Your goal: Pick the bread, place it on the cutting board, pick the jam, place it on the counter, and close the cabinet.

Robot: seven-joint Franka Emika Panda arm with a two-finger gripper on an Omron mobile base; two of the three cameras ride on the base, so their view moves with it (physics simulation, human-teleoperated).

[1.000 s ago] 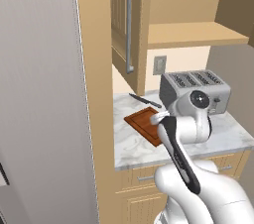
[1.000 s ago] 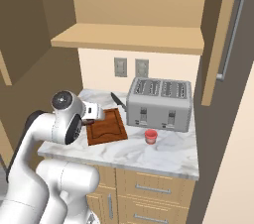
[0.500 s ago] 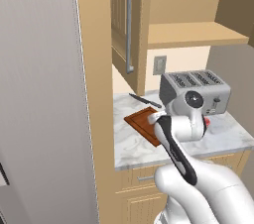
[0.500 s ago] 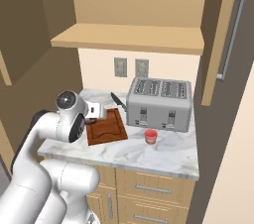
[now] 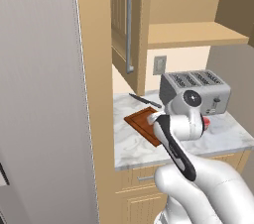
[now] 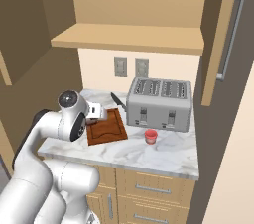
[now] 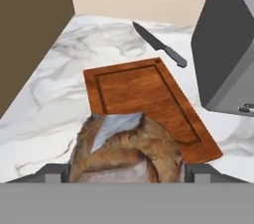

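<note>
In the hand view the bread (image 7: 124, 148), a brown crusty lump, fills the space between my fingertips, and my gripper (image 7: 126, 171) is shut on it. It hangs over the near end of the reddish-brown cutting board (image 7: 144, 94), which lies flat on the marbled counter (image 7: 54, 94). The right base view has my gripper (image 6: 96, 112) above the board's (image 6: 106, 130) left part. The red jam (image 6: 151, 136) jar stands on the counter (image 6: 168, 154) in front of the toaster. The cabinet door (image 5: 123, 20) with its grey bar handle (image 5: 130, 29) stands open.
A silver toaster (image 6: 159, 103) stands at the back right of the board. A black knife (image 7: 158, 44) lies behind the board near the wall. A second open cabinet door (image 6: 221, 34) hangs at the right. A tall grey panel (image 5: 39, 94) bounds the left.
The arm's elbow has shifted slightly to the left. The hand stays over the board with the bread still held.
</note>
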